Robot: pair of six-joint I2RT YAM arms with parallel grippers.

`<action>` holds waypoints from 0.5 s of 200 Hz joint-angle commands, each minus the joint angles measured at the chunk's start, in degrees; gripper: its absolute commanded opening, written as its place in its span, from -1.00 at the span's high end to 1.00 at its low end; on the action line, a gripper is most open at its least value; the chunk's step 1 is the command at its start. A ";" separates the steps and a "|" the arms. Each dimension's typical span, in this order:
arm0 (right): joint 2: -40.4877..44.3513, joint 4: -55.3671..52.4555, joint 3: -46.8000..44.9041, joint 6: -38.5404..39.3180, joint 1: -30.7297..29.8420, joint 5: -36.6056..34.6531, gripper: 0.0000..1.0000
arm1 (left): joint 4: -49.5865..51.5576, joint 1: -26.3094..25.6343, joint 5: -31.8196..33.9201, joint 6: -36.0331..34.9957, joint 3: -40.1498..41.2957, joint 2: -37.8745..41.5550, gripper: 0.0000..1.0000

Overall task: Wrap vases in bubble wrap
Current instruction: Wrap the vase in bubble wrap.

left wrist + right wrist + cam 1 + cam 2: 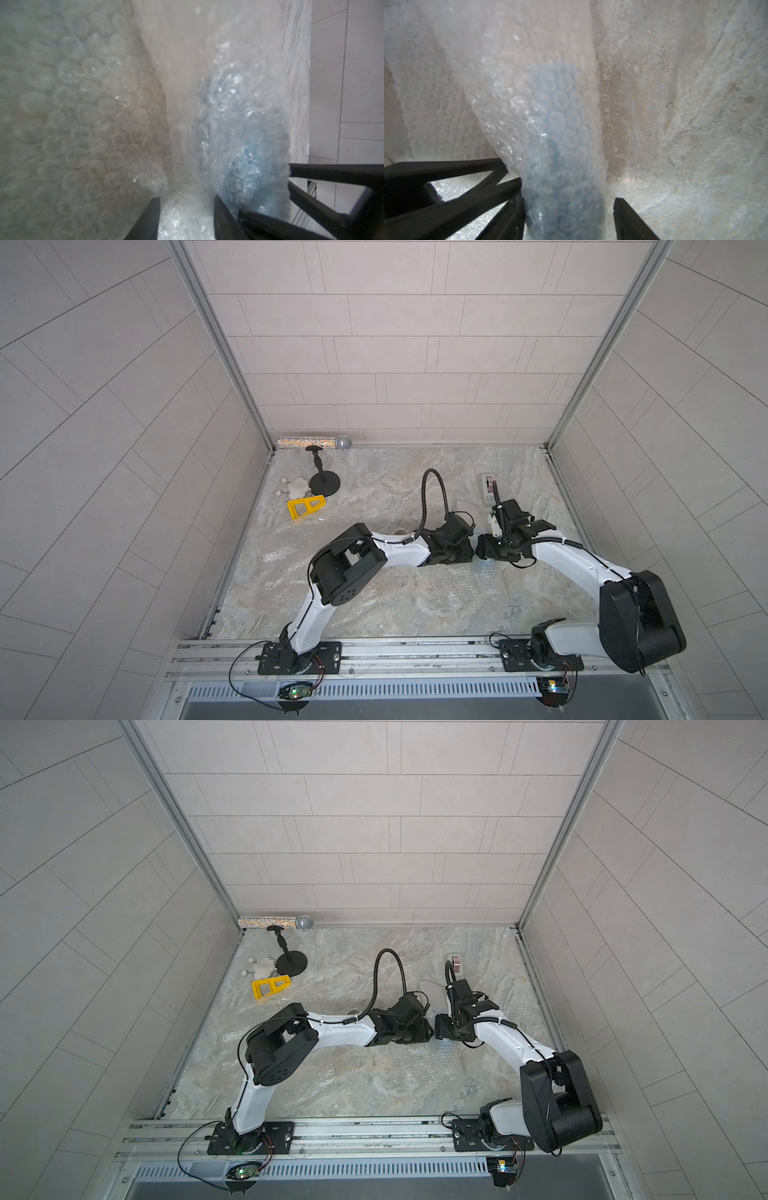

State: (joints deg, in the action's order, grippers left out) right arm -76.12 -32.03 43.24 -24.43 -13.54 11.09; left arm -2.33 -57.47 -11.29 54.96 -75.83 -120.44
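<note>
The bubble wrap lies spread over the table in both top views, and part of it is rolled round the light-blue vase. The blue shows dimly through the bubbles, also in the left wrist view, where the vase lies beside my left jaws. My two arms meet right of the table's middle. My left gripper is shut on a bunched fold of wrap that fills the gap. My right gripper straddles the wrapped vase, open: one finger touches the wrap, the other stands off it.
At the back left lie a glittery silver microphone, its black stand, a white fluffy item and a yellow plastic piece. A grey tape dispenser sits behind my right wrist. Tiled walls close three sides.
</note>
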 commanded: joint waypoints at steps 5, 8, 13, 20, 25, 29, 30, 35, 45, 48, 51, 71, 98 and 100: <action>2.09 -2.44 0.43 0.11 0.34 -0.82 -0.41 | 3.27 -0.36 1.34 -2.52 0.81 -1.06 0.12; 2.25 -2.43 0.48 0.16 0.40 -0.62 -0.42 | 3.38 -0.36 1.50 -2.64 0.86 -1.04 0.12; 2.69 -2.63 0.51 0.26 0.58 -0.20 -0.43 | 3.63 -0.36 1.68 -2.86 0.93 -1.02 0.12; 3.29 -2.73 0.51 0.24 0.87 0.24 -0.45 | 3.96 -0.40 2.33 -3.26 1.03 -0.76 0.13; 3.78 -3.00 0.57 -0.15 1.09 0.22 -0.46 | 4.17 -0.44 2.80 -3.48 1.08 -0.68 0.13; 4.13 -3.24 0.61 -0.22 1.30 0.40 -0.46 | 4.37 -0.45 2.93 -3.67 1.08 -0.57 0.13; 4.22 -3.36 0.61 -0.20 1.40 0.50 -0.47 | 4.36 -0.45 3.02 -3.74 1.10 -0.57 0.13; 4.67 -3.75 0.74 -0.08 1.82 0.95 -0.47 | 4.59 -0.45 3.29 -3.88 1.10 -0.49 0.13; 5.57 -4.73 0.94 -0.09 2.71 1.52 -0.48 | 5.10 -0.45 3.52 -4.22 0.88 -0.58 0.13; 5.88 -4.85 0.96 -0.10 3.04 1.74 -0.49 | 5.18 -0.45 3.48 -4.27 0.86 -0.63 0.13; 6.26 -5.00 0.96 -0.12 3.34 2.06 -0.49 | 5.17 -0.45 3.49 -4.33 0.74 -0.62 0.14; 8.21 -5.47 0.54 -0.94 6.51 4.68 -0.50 | 5.26 -0.45 3.64 -4.51 0.83 -0.85 0.14; 10.02 -3.95 -1.35 -2.27 10.37 7.34 -0.50 | 5.39 -0.45 4.00 -4.55 1.14 -0.76 0.16; 10.09 -3.68 -1.63 -2.40 10.60 7.42 -0.50 | 5.38 -0.45 4.00 -4.54 1.15 -0.69 0.16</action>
State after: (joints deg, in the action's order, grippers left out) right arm -67.75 -35.53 43.22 -25.21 -5.21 15.86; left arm -1.80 -57.67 -9.15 51.53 -75.83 -120.44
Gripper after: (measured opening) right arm 0.748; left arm 0.424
